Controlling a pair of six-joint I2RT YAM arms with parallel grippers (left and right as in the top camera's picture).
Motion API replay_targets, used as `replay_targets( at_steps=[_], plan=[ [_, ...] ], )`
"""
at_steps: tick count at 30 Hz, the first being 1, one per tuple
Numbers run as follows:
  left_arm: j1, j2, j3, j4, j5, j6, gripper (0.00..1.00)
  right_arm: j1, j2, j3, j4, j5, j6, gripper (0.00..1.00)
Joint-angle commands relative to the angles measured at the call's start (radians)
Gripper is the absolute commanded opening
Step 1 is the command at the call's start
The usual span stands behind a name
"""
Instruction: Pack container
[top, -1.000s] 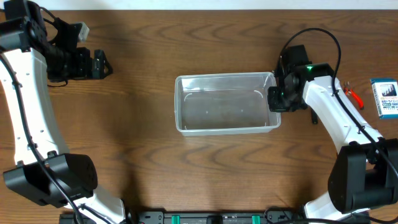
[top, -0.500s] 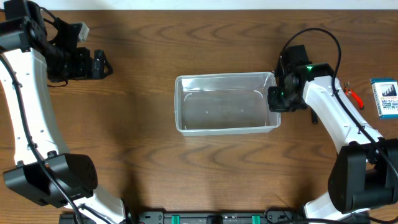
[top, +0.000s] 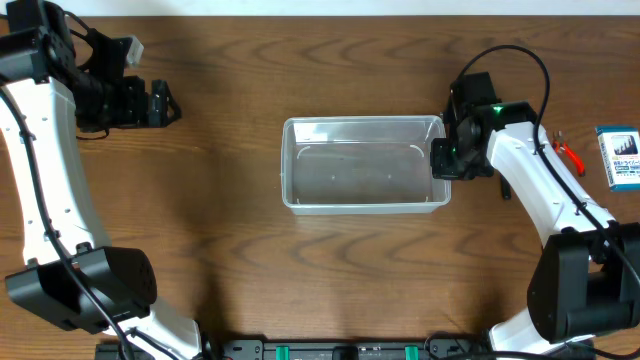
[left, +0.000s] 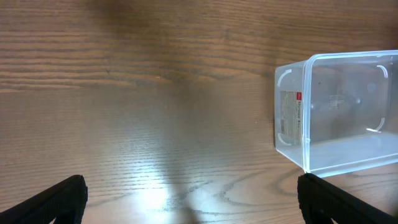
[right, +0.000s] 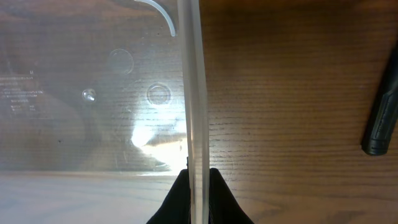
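Note:
The clear plastic container (top: 365, 166) stands empty at the middle of the wooden table. My right gripper (top: 443, 160) is shut on its right rim; in the right wrist view the fingers (right: 199, 190) pinch the thin clear wall (right: 193, 93) from both sides. My left gripper (top: 160, 103) is open and empty, far to the left at the back of the table. In the left wrist view its two fingertips (left: 189, 199) sit wide apart over bare wood, with the container (left: 339, 112) at the right.
A small blue-and-white box (top: 620, 157) lies at the far right edge. A red-handled tool (top: 566, 152) lies by my right arm. A black handle (right: 382, 106) lies on the wood right of the container wall.
The container has shifted very slightly, its near edge moving a little towards the back. Both arms stay nearly still.

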Motion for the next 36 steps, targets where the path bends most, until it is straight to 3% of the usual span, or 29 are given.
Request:
replay_targets(
  at_steps=[1,36],
  plan=[
    [0.003,-0.003,-0.004,-0.003,-0.008,0.01,0.98,-0.003,-0.023,-0.003,0.002,0.018,0.028,0.02],
    [0.003,-0.003,-0.004,-0.003,-0.008,0.01,0.98,-0.003,-0.023,-0.003,-0.002,0.013,-0.054,0.11]
  ],
)
